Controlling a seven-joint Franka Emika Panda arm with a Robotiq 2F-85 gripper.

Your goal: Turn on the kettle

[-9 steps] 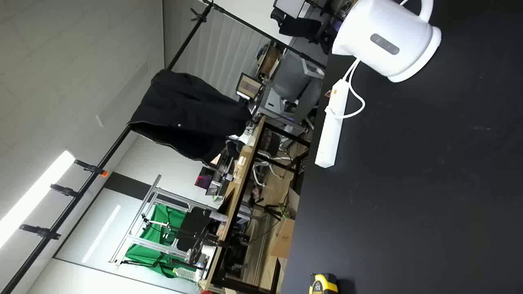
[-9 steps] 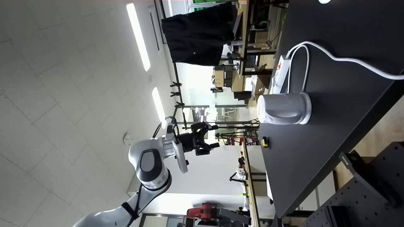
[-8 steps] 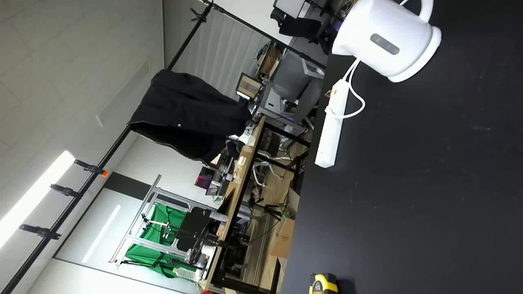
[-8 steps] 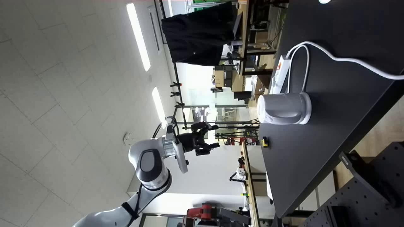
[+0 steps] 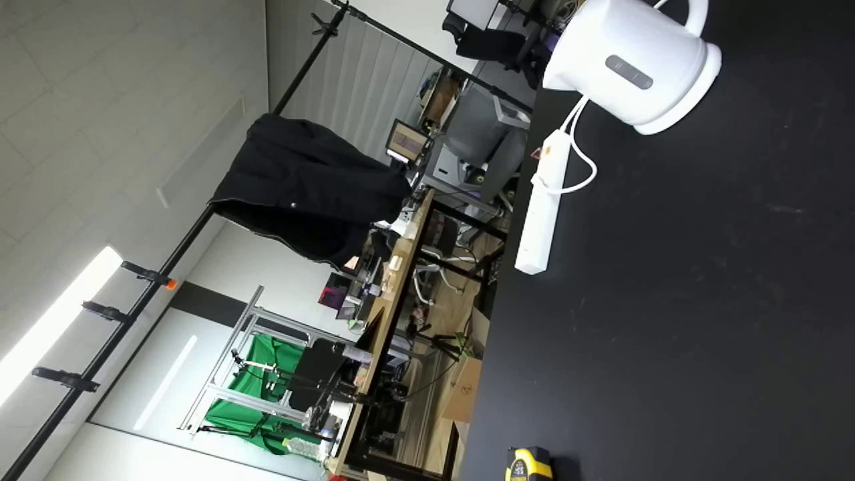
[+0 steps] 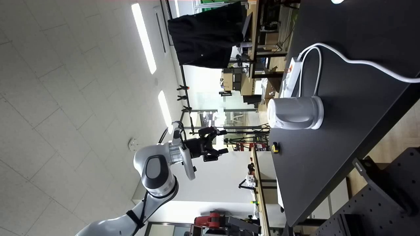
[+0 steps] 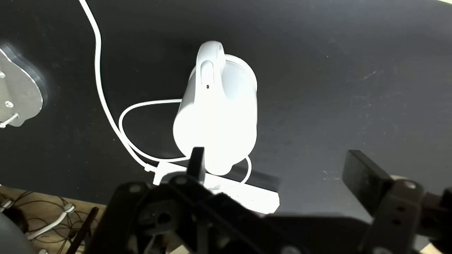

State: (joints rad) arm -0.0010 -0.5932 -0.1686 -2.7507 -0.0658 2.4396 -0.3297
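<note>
The white kettle stands upright on the dark table in both exterior views (image 5: pixel 631 63) (image 6: pixel 295 113). In the wrist view the kettle (image 7: pixel 220 113) is seen from above, its loop handle toward the top of the picture and its spout toward my gripper. A small dark red dot shows on the handle near a lever-like piece. My gripper (image 6: pixel 224 141) is open and empty, well above the table and apart from the kettle. In the wrist view my gripper (image 7: pixel 276 151) has its fingers wide apart; one overlaps the kettle's spout end in the picture only.
A long white power strip (image 5: pixel 542 207) lies beside the kettle near the table edge, with a white cord (image 6: pixel 361 61) running from it across the table. A yellow and black tape measure (image 6: pixel 275 147) lies farther along. A metal plate (image 7: pixel 17 91) shows at the wrist view's left.
</note>
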